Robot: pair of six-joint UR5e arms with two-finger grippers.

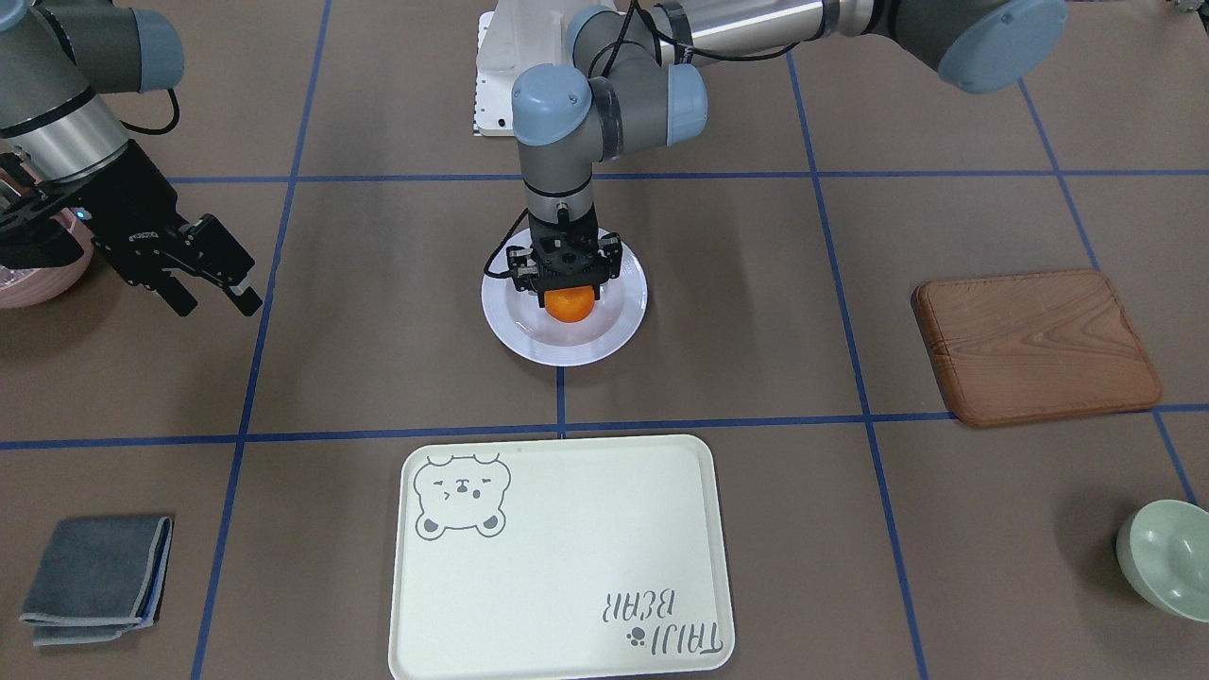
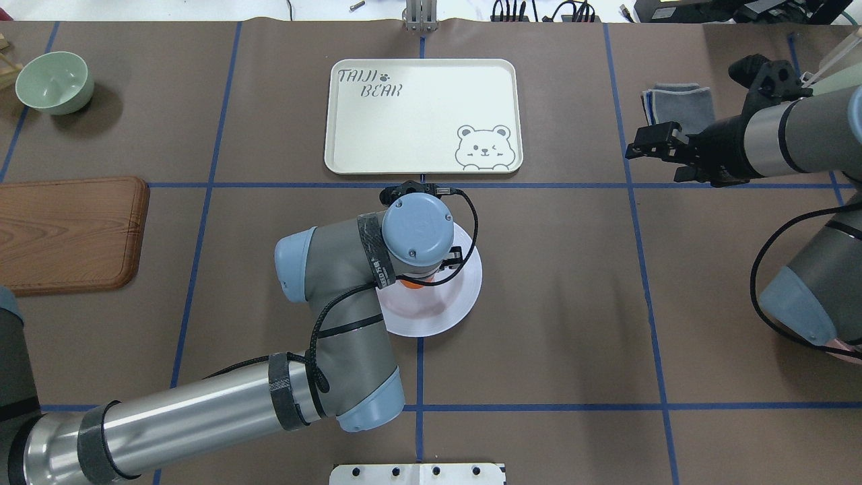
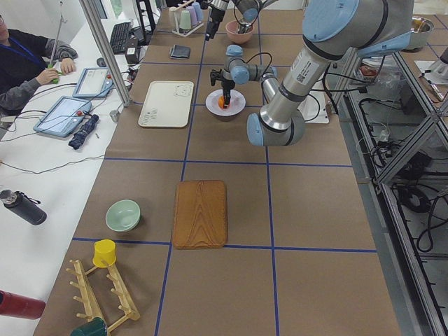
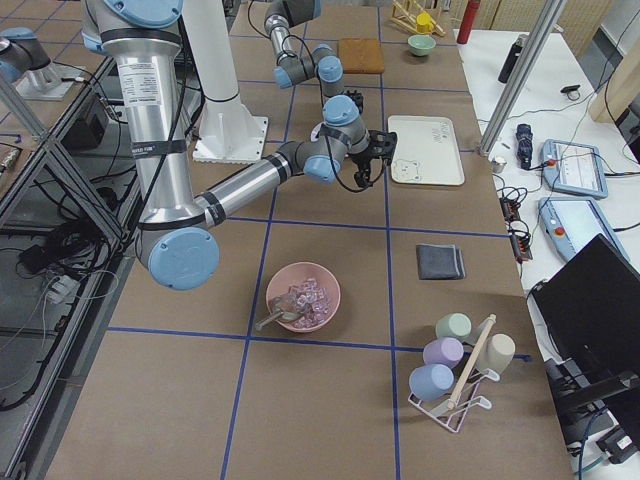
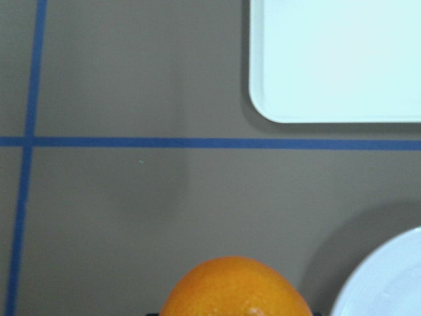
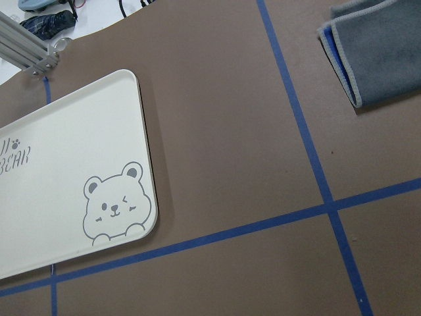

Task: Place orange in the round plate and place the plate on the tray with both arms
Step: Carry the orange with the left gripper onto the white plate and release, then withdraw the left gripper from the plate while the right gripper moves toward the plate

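Observation:
The orange (image 1: 570,304) sits between the fingers of my left gripper (image 1: 568,293), which is opening just over the middle of the white round plate (image 1: 614,331). In the overhead view the left wrist covers most of the orange (image 2: 409,284) and part of the plate (image 2: 451,303). The left wrist view shows the orange (image 5: 237,289) at the bottom edge and the plate's rim (image 5: 388,283) beside it. The cream tray (image 1: 567,567) with the bear drawing lies bare beyond the plate. My right gripper (image 1: 217,304) hovers open and holds nothing, off to the robot's right.
A brown wooden board (image 1: 1034,345) and a pale green bowl (image 1: 1166,557) lie on the robot's left side. A folded grey cloth (image 1: 99,576) and a pink bowl (image 1: 38,274) are on its right side, near the right arm.

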